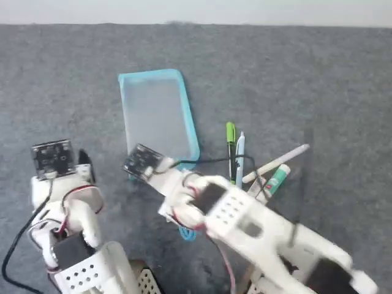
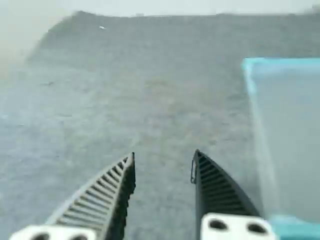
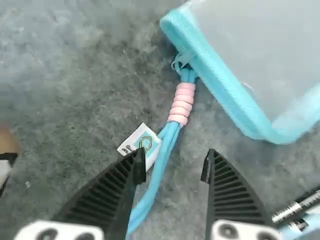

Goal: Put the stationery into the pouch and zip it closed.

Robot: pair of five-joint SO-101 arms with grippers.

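**High view.** A translucent light-blue zip pouch (image 1: 156,113) lies flat on the grey felt worktop (image 1: 318,79), left of centre. Near its right side lie a green pen (image 1: 230,136), a pale blue pen (image 1: 239,152), a cream stick (image 1: 278,162) and a green-and-white tube (image 1: 278,179), all outside the pouch. The right arm (image 1: 236,214) reaches across to the pouch's near end. The left arm (image 1: 64,196) stands apart, off the pouch's left side.

**Left wrist view.** The left tool (image 2: 164,155) is moderately spread and empty over bare felt. The pouch edge is alongside, apart from it.

**Right wrist view.** The right tool (image 3: 175,155) is spread and empty. A blue pull cord (image 3: 170,137) with pink beads (image 3: 181,102) and a white tag (image 3: 141,145) runs from the slider at the pouch corner down between the fingers, closer to one and not pinched. I get the slider and beads here, where the arm covers them from above. The high view gives me the full spread of stationery. I cannot tell whether the zip is open.

**Handling, my guess.** The pouch is soft and light and will likely skid on the felt when the cord is tugged, so I'd pin it with the left tool and take the cord just below the beads. The pens are stiff, light and prone to roll, so I'd take them mid-barrel.
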